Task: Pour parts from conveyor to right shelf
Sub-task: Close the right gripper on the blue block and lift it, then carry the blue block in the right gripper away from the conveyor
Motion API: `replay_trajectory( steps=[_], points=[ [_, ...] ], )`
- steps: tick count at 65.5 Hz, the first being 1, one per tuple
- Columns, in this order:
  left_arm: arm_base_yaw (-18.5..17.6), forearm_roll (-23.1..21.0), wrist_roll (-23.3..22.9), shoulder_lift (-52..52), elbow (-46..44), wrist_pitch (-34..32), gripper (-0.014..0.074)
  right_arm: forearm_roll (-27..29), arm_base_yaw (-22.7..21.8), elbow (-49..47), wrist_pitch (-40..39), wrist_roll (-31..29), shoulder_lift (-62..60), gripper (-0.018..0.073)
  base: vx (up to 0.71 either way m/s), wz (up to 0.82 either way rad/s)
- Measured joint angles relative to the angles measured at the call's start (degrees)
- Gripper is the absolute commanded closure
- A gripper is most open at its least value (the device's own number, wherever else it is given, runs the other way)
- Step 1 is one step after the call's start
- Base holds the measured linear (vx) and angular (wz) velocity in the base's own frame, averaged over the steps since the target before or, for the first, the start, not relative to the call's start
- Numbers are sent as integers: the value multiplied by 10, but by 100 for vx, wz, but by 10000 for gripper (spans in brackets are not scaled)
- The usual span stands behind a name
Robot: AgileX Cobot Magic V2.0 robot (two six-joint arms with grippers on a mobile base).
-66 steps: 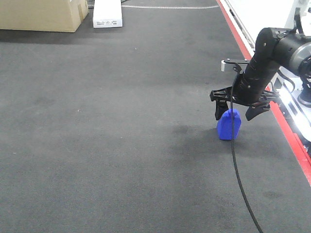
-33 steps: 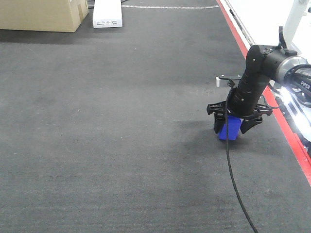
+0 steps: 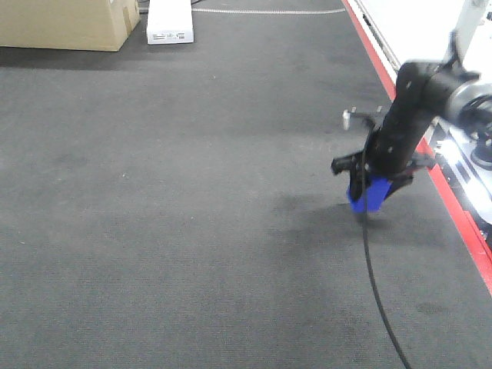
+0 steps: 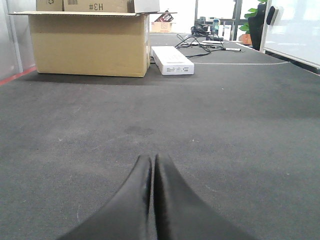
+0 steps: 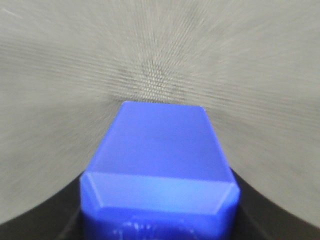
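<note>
A small blue part (image 3: 368,196) hangs tilted just above the dark grey conveyor (image 3: 192,192), near its red right edge strip (image 3: 453,207). My right gripper (image 3: 372,187) is shut on the part, and its black arm is blurred with motion. The right wrist view is filled by the blue part (image 5: 160,170) between the dark fingers (image 5: 47,215), with the belt (image 5: 150,55) blurred behind it. In the left wrist view my left gripper (image 4: 152,162) is shut on nothing, held level well above the belt (image 4: 225,125). The right shelf is out of view.
A cardboard box (image 3: 65,23) and a flat white box (image 3: 170,21) lie at the far left end of the belt, also in the left wrist view as the cardboard box (image 4: 87,42) and white box (image 4: 172,60). A black cable (image 3: 380,300) trails from the right arm.
My right gripper dropped over the blue part, shut on it, and has lifted it off the belt, tilting it. The left gripper shows no earlier frame.
</note>
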Motion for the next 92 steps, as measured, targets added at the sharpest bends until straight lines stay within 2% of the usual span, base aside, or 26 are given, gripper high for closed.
replay_trajectory(
  steps=[9, 15, 32, 41, 48, 66, 74, 83, 92],
  points=[
    [0, 0, 0, 0, 0, 0, 603, -7, 0, 54, -2, 0, -78, 564, 0, 0],
    [0, 0, 0, 0, 0, 0, 603, -12, 0, 138, -31, 0, -161, 564, 0, 0],
    [0, 0, 0, 0, 0, 0, 603, -15, 0, 462, -245, 0, -491, 564, 0, 0],
    [0, 0, 0, 0, 0, 0, 603, -19, 0, 595, -367, 0, -680, 564, 0, 0],
    [0, 0, 0, 0, 0, 0, 603, -34, 0, 663, -408, 6, -811, 564, 0, 0],
    [0, 0, 0, 0, 0, 0, 603, -110, 0, 768, -415, 42, -1095, 564, 0, 0],
    [0, 0, 0, 0, 0, 0, 603, -122, 0, 811, -367, 66, -1219, 564, 0, 0],
    [0, 0, 0, 0, 0, 1, 603, -128, 0, 828, -286, 73, -1236, 564, 0, 0],
    [0, 0, 0, 0, 0, 0, 603, -130, 0, 828, -291, 69, -1225, 564, 0, 0]
  ],
)
